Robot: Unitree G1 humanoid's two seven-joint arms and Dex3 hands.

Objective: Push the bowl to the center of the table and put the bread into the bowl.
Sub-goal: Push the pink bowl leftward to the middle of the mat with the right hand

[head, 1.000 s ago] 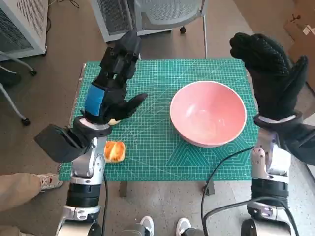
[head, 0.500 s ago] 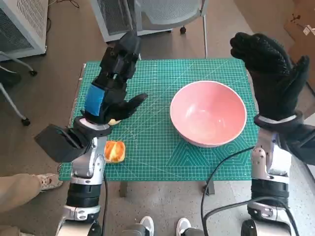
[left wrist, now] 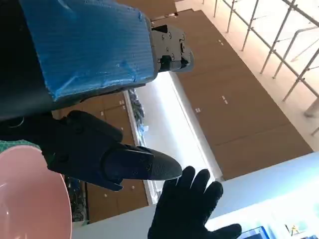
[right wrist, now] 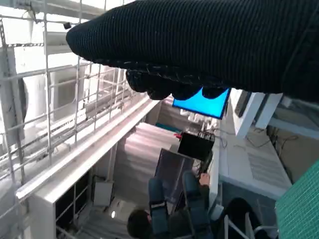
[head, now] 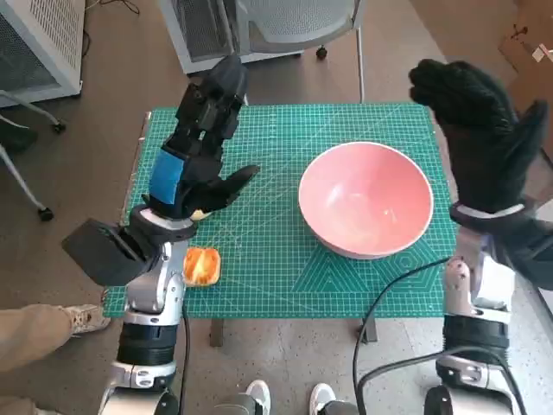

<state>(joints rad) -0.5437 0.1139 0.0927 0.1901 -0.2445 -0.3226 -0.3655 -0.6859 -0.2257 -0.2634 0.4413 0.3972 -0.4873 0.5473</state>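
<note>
A pink bowl [head: 366, 200] sits on the right half of the green cutting mat [head: 268, 259]; its rim [left wrist: 30, 199] also shows in the left wrist view. A piece of golden bread [head: 201, 265] lies near the mat's front left edge, beside my left forearm. My left hand [head: 197, 143] is raised above the mat's left side, fingers spread, holding nothing. My right hand [head: 479, 130] is raised beyond the bowl's right side, fingers spread and empty; the left wrist view shows the right hand [left wrist: 192, 209] too.
A chair base [head: 276, 26] and white cabinets stand on the floor behind the table. A person's leg and shoe [head: 82, 318] are at the lower left, more shoes [head: 259, 398] at the front. A cable [head: 389, 294] hangs by my right arm. A seated person [right wrist: 169, 219] shows in the right wrist view.
My right hand has drifted slightly to the right. The left hand, bowl and bread have not moved.
</note>
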